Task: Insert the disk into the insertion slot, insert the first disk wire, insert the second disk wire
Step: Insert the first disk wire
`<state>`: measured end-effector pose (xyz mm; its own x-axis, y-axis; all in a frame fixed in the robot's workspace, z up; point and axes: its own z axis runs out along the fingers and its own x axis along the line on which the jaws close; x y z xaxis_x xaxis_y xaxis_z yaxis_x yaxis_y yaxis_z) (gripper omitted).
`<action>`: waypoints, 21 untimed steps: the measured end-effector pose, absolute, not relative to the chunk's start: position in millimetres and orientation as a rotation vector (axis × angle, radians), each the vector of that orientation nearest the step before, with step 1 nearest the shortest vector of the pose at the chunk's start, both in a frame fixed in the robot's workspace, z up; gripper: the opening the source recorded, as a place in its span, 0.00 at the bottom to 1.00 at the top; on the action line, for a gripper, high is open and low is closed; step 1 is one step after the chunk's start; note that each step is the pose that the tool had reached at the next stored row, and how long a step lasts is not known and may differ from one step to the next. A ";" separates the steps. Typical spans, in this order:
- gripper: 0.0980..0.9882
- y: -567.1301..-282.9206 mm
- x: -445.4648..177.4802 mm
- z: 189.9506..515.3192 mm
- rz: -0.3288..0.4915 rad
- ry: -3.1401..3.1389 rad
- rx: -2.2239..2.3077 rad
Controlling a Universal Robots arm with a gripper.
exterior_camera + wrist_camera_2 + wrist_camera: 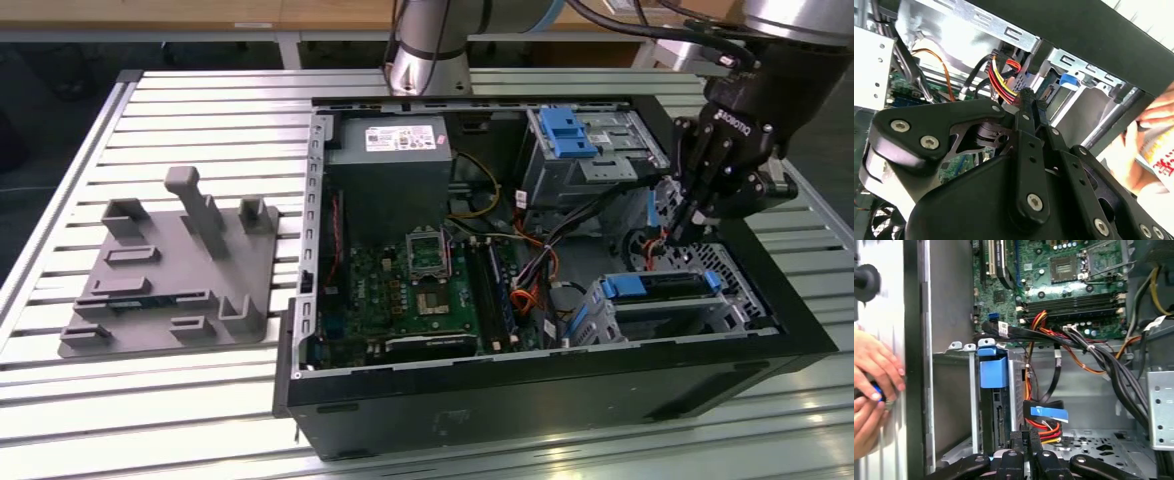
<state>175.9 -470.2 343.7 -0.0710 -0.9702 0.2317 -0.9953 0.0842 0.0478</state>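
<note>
- Exterior view: the disk (654, 287) stands on edge inside the insertion slot (731, 300), in the near corner of the computer case (534, 375) on the exterior view's right. Its long axis runs left to right.
- First wrist view: the disk's connector end faces the gripper (1026, 438).
- Both wrist views: the claw is pinched closed on the red-yellow-black power wire (1001, 80), just beside that end.

Matt black gripper (681, 232), bare silver sheet-metal insertion slot (731, 268) (perforated walls), smooth blue plastic framing the disk (654, 286)
</note>
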 end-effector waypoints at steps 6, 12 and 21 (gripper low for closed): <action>0.07 -481.2 175.8 347.8 0.158 -2.165 2.002; 0.07 -491.2 175.3 347.8 0.125 -2.184 2.023; 0.07 -492.6 174.8 347.8 0.131 -2.094 2.131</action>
<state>174.8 -492.6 347.8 0.0211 -0.9856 0.1676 -0.9988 -0.0136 0.0461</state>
